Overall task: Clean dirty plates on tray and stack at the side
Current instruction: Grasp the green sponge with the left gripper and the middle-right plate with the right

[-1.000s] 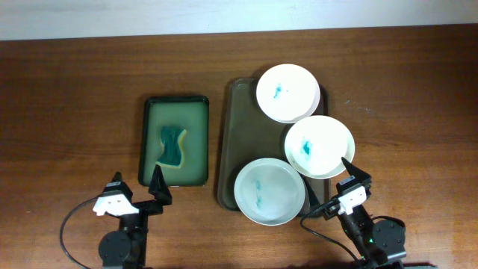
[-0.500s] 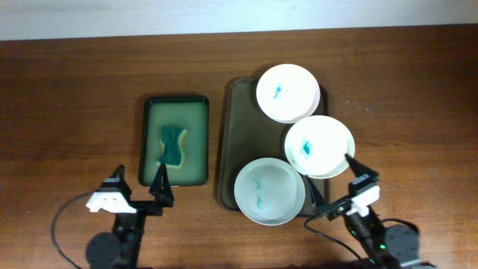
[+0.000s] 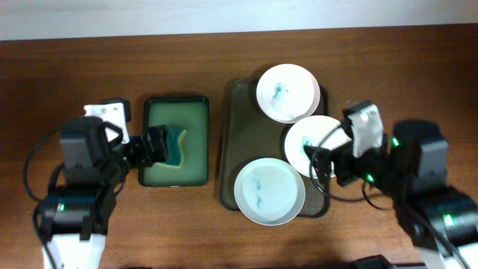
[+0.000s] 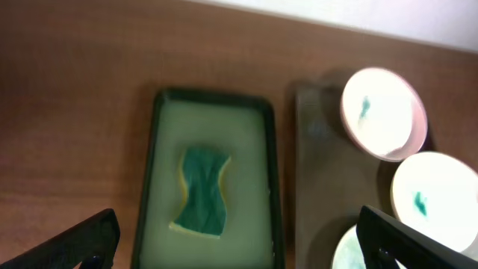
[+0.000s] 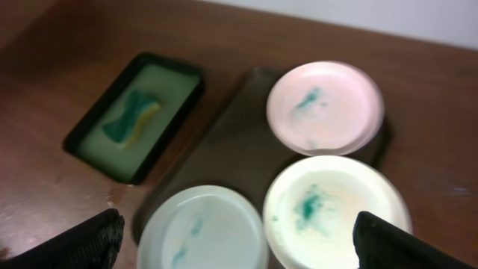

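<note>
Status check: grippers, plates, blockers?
Left gripper and right gripper open, empty. Three stained plates on tray, none stacked aside. Sponge in its dish, ungrasped.

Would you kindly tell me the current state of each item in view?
Far plate, dirty with a teal stain, on the dark tray.
Middle plate, dirty, teal stain.
Near plate, dirty, teal stain.
Sponge, lying flat in the green dish, not grasped.
Left end effector, open, empty.
Right end effector, open, empty.
</note>
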Robot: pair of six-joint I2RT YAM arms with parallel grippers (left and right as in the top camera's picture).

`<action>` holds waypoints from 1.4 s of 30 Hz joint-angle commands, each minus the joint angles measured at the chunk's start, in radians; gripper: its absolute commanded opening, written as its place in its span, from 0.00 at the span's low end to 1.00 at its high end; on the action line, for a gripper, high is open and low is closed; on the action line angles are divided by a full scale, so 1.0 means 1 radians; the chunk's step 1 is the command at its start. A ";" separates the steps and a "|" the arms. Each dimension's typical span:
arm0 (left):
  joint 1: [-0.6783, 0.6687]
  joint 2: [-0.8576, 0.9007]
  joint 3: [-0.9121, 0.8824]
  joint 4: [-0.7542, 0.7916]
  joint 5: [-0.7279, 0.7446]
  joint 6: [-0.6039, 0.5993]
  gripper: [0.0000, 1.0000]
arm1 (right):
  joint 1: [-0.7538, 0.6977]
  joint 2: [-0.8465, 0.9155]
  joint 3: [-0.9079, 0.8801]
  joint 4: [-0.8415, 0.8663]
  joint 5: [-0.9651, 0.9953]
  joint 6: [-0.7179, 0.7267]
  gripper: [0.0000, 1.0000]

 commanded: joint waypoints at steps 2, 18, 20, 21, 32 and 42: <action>0.002 0.098 0.020 -0.063 0.049 0.021 0.99 | -0.006 0.126 0.022 -0.027 -0.095 0.016 0.98; -0.120 0.792 0.013 0.112 -0.153 0.045 0.31 | -0.006 0.224 0.022 -0.081 -0.180 0.055 0.65; -0.120 0.847 0.013 0.173 -0.151 0.020 0.15 | -0.006 0.223 0.022 -0.090 -0.179 0.055 0.65; -0.120 0.868 0.013 0.197 -0.152 0.012 0.05 | -0.006 0.223 0.022 -0.095 -0.179 0.055 0.65; -0.124 0.799 0.197 -0.056 -0.149 0.012 0.31 | -0.006 0.223 0.022 -0.121 0.075 0.290 0.57; -0.124 0.887 0.137 0.060 -0.147 0.012 0.31 | -0.006 0.228 0.022 -0.155 0.138 0.336 0.62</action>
